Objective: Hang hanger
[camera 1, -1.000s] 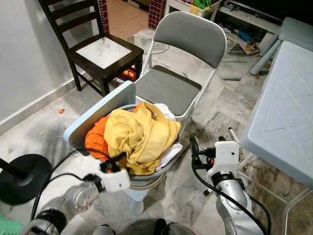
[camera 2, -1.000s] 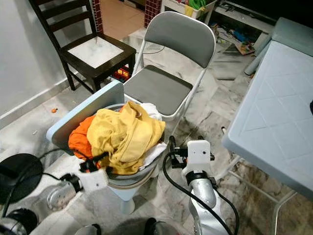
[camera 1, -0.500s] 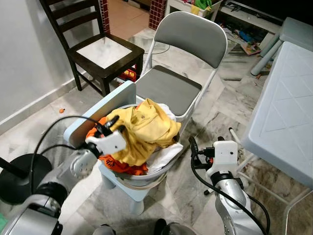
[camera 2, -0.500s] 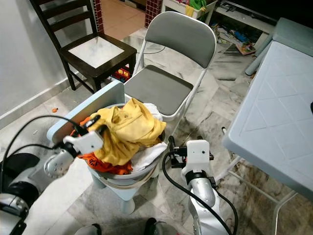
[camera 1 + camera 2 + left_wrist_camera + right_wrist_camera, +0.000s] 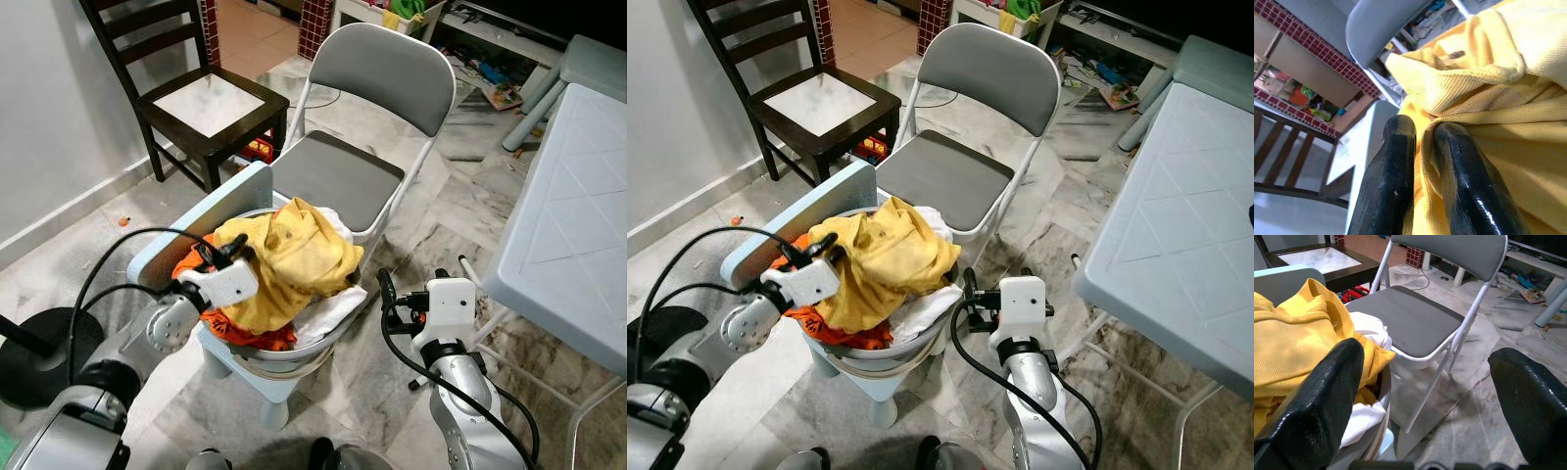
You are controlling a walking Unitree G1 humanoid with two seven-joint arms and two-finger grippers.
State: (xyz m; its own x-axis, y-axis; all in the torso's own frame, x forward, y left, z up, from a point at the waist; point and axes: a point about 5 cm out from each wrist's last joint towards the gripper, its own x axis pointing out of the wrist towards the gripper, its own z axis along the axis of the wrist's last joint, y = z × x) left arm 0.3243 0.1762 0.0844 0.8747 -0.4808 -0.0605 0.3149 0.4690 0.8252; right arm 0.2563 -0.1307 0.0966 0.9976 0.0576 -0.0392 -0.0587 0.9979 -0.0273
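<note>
Head views: my left end effector point(image 5: 217, 257) rests on a crumpled yellow knit garment point(image 5: 294, 262) heaped in a round basin point(image 5: 884, 359) on a pale blue plastic stool point(image 5: 201, 221). Orange cloth point(image 5: 828, 326) lies beneath.

Left wrist view: my glossy black fingers point(image 5: 1391, 181) are pinched together on a ribbed yellow fold.

Right wrist view: my right end effector point(image 5: 1432, 396) is spread wide, holding nothing, facing the grey padded folding chair point(image 5: 1415, 320).
</note>
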